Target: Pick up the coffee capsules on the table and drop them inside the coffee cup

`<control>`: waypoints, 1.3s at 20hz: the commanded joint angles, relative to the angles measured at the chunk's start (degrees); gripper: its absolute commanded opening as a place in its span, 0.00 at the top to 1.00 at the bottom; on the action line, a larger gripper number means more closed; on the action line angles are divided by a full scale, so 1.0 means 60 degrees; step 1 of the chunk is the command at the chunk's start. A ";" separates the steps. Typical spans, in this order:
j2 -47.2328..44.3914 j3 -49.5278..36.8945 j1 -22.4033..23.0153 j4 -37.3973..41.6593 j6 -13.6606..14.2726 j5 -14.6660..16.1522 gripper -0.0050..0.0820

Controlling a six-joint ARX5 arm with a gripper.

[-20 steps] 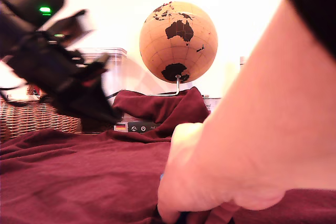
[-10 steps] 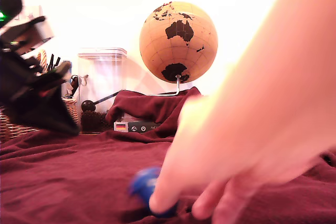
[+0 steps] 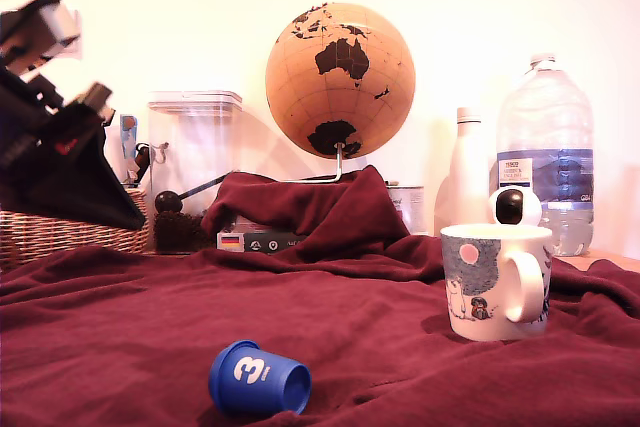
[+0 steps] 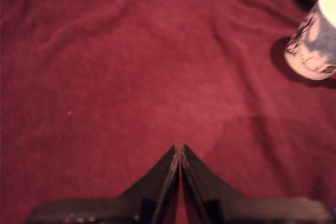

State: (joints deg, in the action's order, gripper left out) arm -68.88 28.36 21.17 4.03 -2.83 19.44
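A blue coffee capsule (image 3: 258, 379) marked with a white "3" lies on its side on the red-blanketed table (image 3: 120, 327), near the front of the exterior view. The white printed coffee cup (image 3: 495, 282) stands upright to its right, handle facing right. My gripper (image 3: 132, 217) hangs at the exterior view's far left, well above and away from the capsule. In the wrist view the gripper (image 4: 180, 148) is shut with its fingers pressed together and nothing between them, over bare blanket. The coffee cup (image 4: 315, 40) shows at that picture's edge; a sliver of the capsule shows at its lower right edge.
Behind the blanket stand a globe (image 3: 340, 79), a clear plastic container (image 3: 195, 147), a wicker basket (image 3: 60, 232), a white bottle (image 3: 466, 177), a large water bottle (image 3: 545, 147) and a small ball-shaped camera (image 3: 514, 207). The blanket bunches up over a box (image 3: 300, 207).
The person's hand that filled the exterior view's right has gone, leaving the blue capsule on the blanket. My gripper has drawn back toward that view's left edge.
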 commanded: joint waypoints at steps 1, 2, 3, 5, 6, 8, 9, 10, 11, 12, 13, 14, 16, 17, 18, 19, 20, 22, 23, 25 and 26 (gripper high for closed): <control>0.0273 -0.0215 -0.0047 0.0022 -0.0025 0.0168 0.97; 0.0412 -0.0215 -0.0044 0.0044 0.0000 0.0230 0.97; 0.0554 -0.0215 -0.0044 0.0047 0.0025 0.0339 0.97; 0.0809 -0.0219 -0.0044 0.0040 0.0051 0.0517 0.97; 0.0907 -0.0219 -0.0044 0.0018 0.0117 0.0652 0.97; 0.1104 -0.0219 -0.0029 -0.0168 0.0230 0.0940 0.97; 0.1209 -0.0240 0.0004 -0.0280 0.0259 0.0958 0.97; 0.1344 -0.0310 0.0044 -0.0339 0.0291 0.0976 0.97; 0.1515 -0.0437 0.0098 -0.0346 0.0295 0.0980 0.97; 0.1767 -0.0641 0.0157 -0.0310 0.0299 0.0991 0.97; 0.2004 -0.0841 0.0193 -0.0302 0.0299 0.1100 0.97; 0.2255 -0.1031 0.0233 -0.0302 0.0295 0.1235 0.97; 0.2787 -0.1399 0.0379 -0.0280 0.0295 0.1271 0.97; 0.3031 -0.1530 0.0481 -0.0331 0.0291 0.1333 0.97; 0.3224 -0.1603 0.0590 -0.0426 0.0262 0.1424 0.97; 0.3395 -0.1668 0.0769 -0.0463 0.0259 0.1479 0.97; 0.3515 -0.1723 0.0969 -0.0470 0.0215 0.1512 0.97; 0.3592 -0.1792 0.1384 -0.0546 0.0208 0.1501 0.97; 0.3614 -0.1865 0.1592 -0.0539 0.0095 0.1497 0.97; 0.3679 -0.2058 0.1971 -0.0539 -0.0084 0.1424 0.97; 0.3683 -0.2120 0.2142 -0.0557 -0.0106 0.1424 0.97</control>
State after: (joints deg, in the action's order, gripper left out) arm -46.94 17.23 33.58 0.47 -3.07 28.03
